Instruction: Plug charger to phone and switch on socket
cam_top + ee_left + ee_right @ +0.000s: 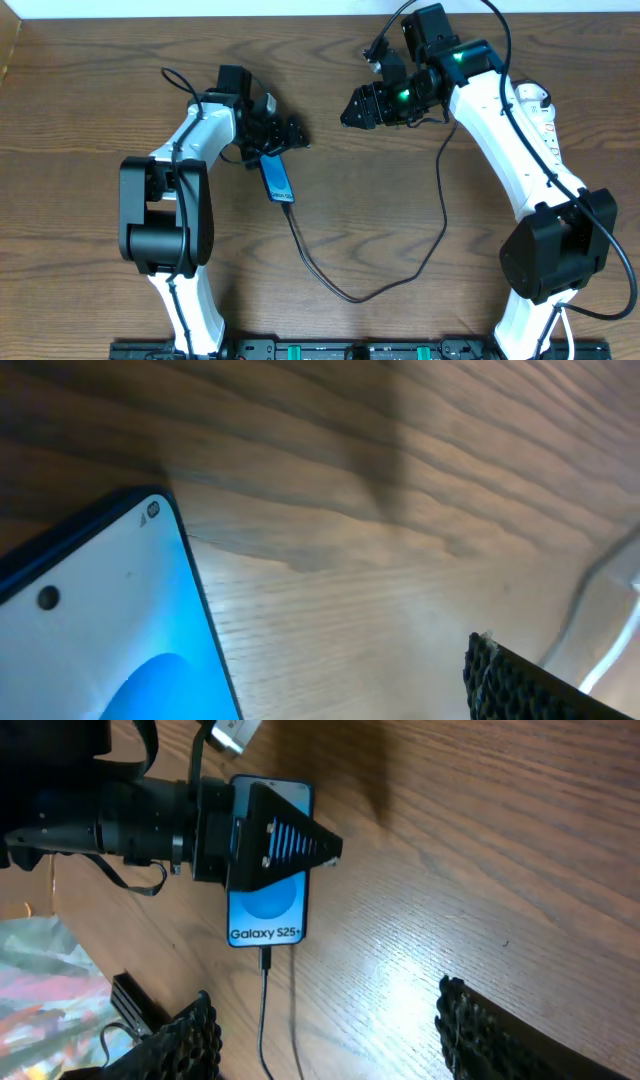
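Note:
The phone (279, 180) lies flat on the wooden table, screen lit white and blue; it reads "Galaxy S25+" in the right wrist view (268, 915) and fills the lower left of the left wrist view (90, 620). The black charger cable (350, 296) runs from the phone's lower end in a loop towards the right; its connector tip (265, 960) sits in the phone's port. My left gripper (275, 130) is open over the phone's top end, one finger (510, 685) well apart from it. My right gripper (352, 110) is open and empty above bare wood (330, 1020). The white socket strip (542, 118) lies at the far right, partly hidden by my right arm.
The left arm's dark body (130, 810) lies across the upper left of the right wrist view. A black rail (320, 350) runs along the table's front edge. The table's back edge (200, 10) is near the top.

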### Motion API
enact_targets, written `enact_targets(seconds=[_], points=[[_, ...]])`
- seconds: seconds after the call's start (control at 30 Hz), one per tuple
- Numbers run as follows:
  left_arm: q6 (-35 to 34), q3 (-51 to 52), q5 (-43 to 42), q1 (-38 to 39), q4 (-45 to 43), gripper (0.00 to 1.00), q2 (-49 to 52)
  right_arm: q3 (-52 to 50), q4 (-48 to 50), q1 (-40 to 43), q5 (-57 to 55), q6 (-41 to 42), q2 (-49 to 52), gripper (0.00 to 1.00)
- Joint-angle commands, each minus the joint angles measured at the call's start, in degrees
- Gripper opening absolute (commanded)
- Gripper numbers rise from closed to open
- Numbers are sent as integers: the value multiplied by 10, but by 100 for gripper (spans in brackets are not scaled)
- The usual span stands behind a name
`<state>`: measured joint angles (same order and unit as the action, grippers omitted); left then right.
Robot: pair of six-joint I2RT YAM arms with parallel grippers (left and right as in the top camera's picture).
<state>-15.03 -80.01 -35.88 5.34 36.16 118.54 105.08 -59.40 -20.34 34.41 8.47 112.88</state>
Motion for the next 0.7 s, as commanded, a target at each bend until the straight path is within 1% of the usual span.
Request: enact_targets(seconds=[0.0, 0.13, 0.17, 0.23, 0.33, 0.43, 0.5, 0.6, 0.67], points=[[60, 12, -92, 1, 4, 93, 17, 9, -2, -7, -3, -9, 0, 69], [106, 12, -162, 1, 1, 93, 17, 9, -2, -7, -3, -9, 0, 69], [106, 12, -162, 1, -5, 93, 17, 9, -2, -7, -3, -9, 0, 69], [104, 12, -148, 1, -13, 93, 17, 9, -3, -7, -3, -9, 0, 69], [97, 12, -102, 2, -12, 92, 17, 9, -5, -7, -3, -9, 0, 69], [58, 12, -40, 2, -8, 92, 17, 9, -5, -7, -3, -9, 0, 69], [46, 12, -13, 2, -8, 92, 17, 9, -5, -7, -5, -9, 0, 69], [47, 12, -10, 2, -15, 92, 17, 9, -5, -8, -5, -9, 0, 69], [65, 12, -24, 2, -20, 93, 17, 9, -5, -8, -5, -9, 0, 69]])
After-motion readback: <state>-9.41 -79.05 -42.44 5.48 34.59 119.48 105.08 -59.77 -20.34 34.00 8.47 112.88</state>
